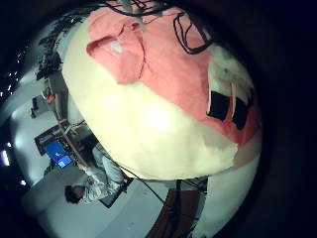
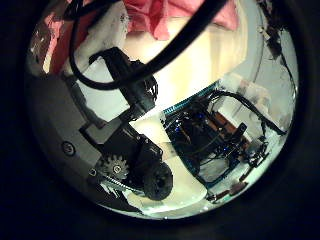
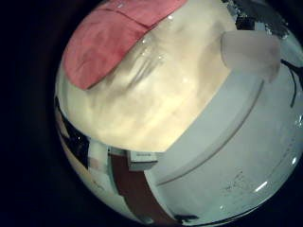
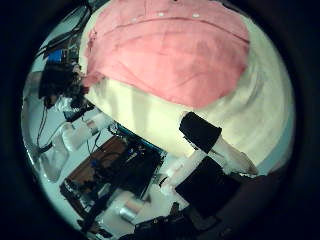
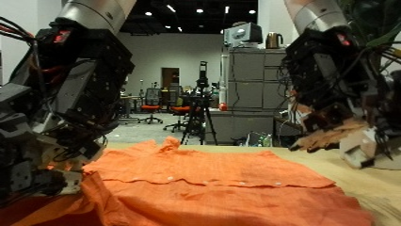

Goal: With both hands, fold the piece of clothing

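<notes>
**Orange shirt spread on the table, left robot hand gripping it, right one raised above it**

Pale table fills the foreground of the outside view, and nearest the camera an orange shirt lies spread flat across it, a line of small buttons running over its upper part. A collar or folded edge rises a little at the garment's far side.

At the shirt's one end hangs the left robot hand, dark and bulky, in contact with the cloth; its fingers point downward and grip it. Over the other end hangs the right robot hand, off the fabric, its fingers loosely extended downward and empty.

From the right palm's thumb-side view the shirt covers much of the table below, with one black fingertip over bare tabletop beside the garment's edge.

Farther back stand a tall grey cabinet and a tripod.
</notes>
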